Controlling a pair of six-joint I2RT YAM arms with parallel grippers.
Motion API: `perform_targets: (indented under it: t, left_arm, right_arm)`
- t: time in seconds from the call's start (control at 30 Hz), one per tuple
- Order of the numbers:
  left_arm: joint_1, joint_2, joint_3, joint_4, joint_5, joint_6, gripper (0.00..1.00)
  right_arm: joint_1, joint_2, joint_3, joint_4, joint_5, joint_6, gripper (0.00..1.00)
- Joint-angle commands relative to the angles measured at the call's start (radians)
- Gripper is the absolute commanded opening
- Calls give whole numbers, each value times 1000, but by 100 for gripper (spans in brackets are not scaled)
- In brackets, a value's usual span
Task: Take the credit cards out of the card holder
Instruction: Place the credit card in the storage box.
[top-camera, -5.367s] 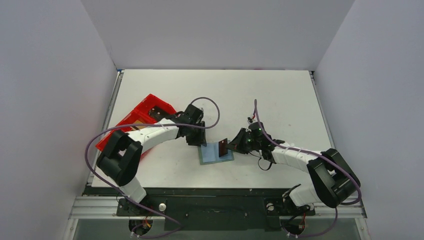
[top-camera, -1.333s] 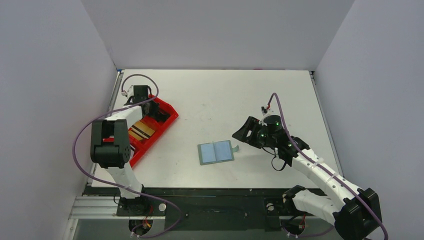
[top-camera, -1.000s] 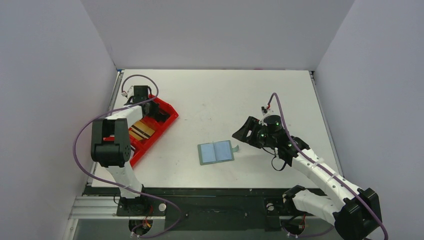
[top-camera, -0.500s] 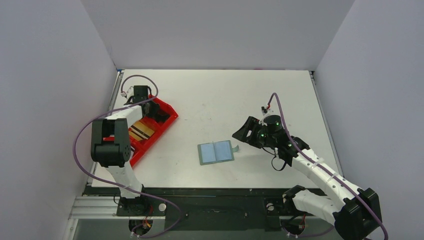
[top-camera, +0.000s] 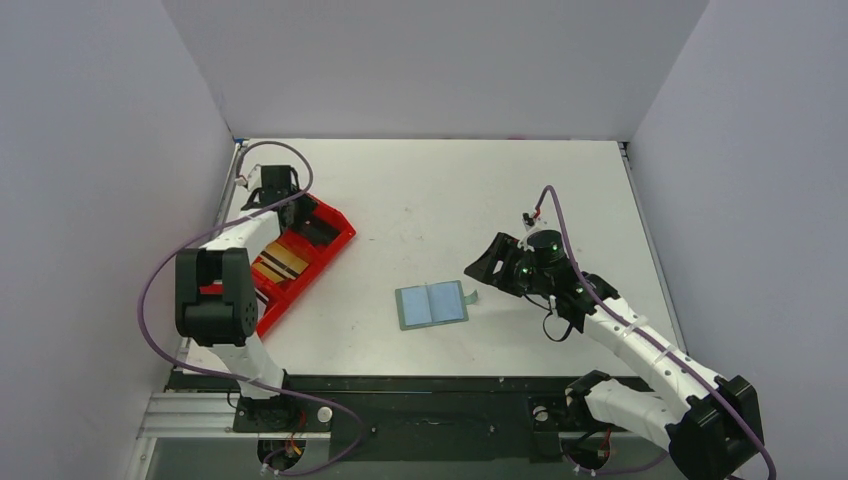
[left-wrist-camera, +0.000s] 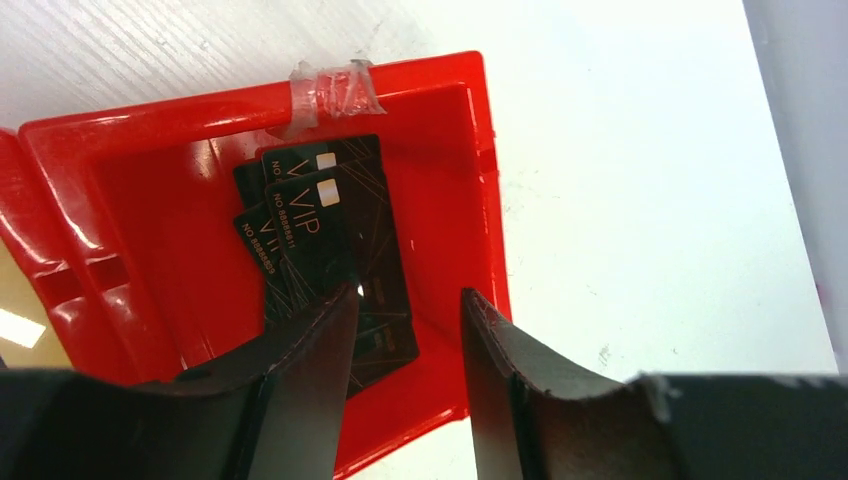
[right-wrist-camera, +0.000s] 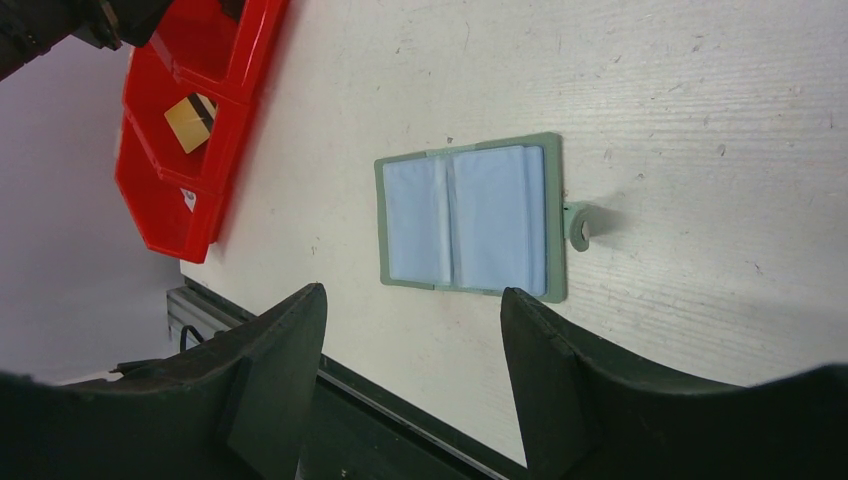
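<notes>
left gripper extended far left — jaws parted, right gripper angled down, jaws spread wide

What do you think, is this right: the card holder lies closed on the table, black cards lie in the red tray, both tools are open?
Not quite. The card holder lies open, not closed, as the right wrist view shows. Black cards do lie in the red tray, and the left tool and right tool are open.

Left jaws hide part of the black cards.
</notes>
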Motion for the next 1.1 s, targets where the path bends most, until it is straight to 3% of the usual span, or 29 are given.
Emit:
perform_targets:
  t: [0.0, 0.27, 0.53, 0.83, 1.07]
  left_arm:
    - [6, -75, 58, -19, 11, 28, 40]
    - [-2, -182, 64, -67, 54, 60, 41]
    - [-83, -336, -27, -153, 146, 140, 41]
    - [-261, -416, -171, -191, 330, 243, 41]
    - [-406, -422, -305, -147, 369, 232, 41]
  right_arm:
    - [-7, 6, 25, 42, 3, -3, 60]
    - [-7, 26, 17, 47, 9, -5, 60]
    - [1, 66, 1, 66, 19, -16, 60]
    - [67, 127, 15, 57, 78, -34, 60]
    - [141, 217, 53, 45, 130, -40, 60]
